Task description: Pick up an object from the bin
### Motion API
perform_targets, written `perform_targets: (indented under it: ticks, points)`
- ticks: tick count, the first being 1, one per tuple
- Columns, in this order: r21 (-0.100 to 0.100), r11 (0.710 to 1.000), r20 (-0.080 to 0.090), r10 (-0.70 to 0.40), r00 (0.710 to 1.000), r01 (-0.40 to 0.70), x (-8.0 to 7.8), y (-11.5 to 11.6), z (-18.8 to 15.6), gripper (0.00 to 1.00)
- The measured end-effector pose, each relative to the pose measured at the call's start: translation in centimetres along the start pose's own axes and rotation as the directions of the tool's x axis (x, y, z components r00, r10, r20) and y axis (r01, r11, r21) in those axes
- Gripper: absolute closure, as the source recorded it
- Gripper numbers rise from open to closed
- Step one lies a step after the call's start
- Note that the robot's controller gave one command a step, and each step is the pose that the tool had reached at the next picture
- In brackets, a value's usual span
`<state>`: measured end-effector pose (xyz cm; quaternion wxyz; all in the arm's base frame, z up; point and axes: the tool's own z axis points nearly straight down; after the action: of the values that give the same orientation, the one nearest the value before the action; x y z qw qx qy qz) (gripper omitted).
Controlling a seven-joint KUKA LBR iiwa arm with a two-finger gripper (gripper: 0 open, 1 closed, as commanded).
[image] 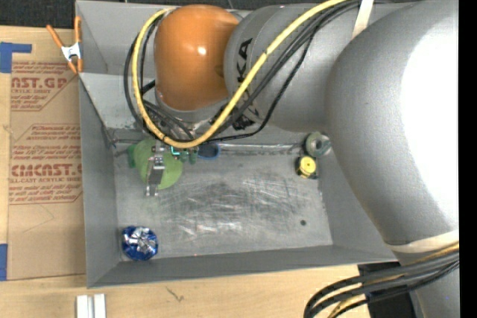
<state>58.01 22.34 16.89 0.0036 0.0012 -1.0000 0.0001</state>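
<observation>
Hangs straight over the flat green thing (170, 170) by the bin's (97, 182) view-left wall, needing only descent; cannot tell the gripper's (154, 179) opening or hold.

A grey metal bin (246, 234), its floor dulled by pale scratch marks. The silver-grey arm (387, 108) carries a glossy orange cover (190, 56), with a yellow cable (261, 67) and black cables (339, 294). The tool (154, 176) is bare silvery metal, over a flat leaf-green piece (170, 171). Just beside lies a small bright blue piece (207, 152). In the near left corner sits a shiny deep-blue ball (139, 243) flecked with white glints. At the right are a yellow piece (307, 167) with a dark edge and a dull grey-green ring (317, 144).
</observation>
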Motion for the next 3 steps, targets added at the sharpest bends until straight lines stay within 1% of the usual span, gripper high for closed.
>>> perform_targets:
  ticks: [1,2,3]
  points:
    - [-0.010,0.997,0.023,0.072,0.997,-0.072,-0.8,-3.5,7.1,0.00]
    - [-0.007,0.983,0.012,0.183,0.983,-0.183,0.6,-2.5,6.7,0.00]
    - [-0.003,0.995,0.009,0.100,0.995,-0.100,2.8,1.8,5.2,0.00]
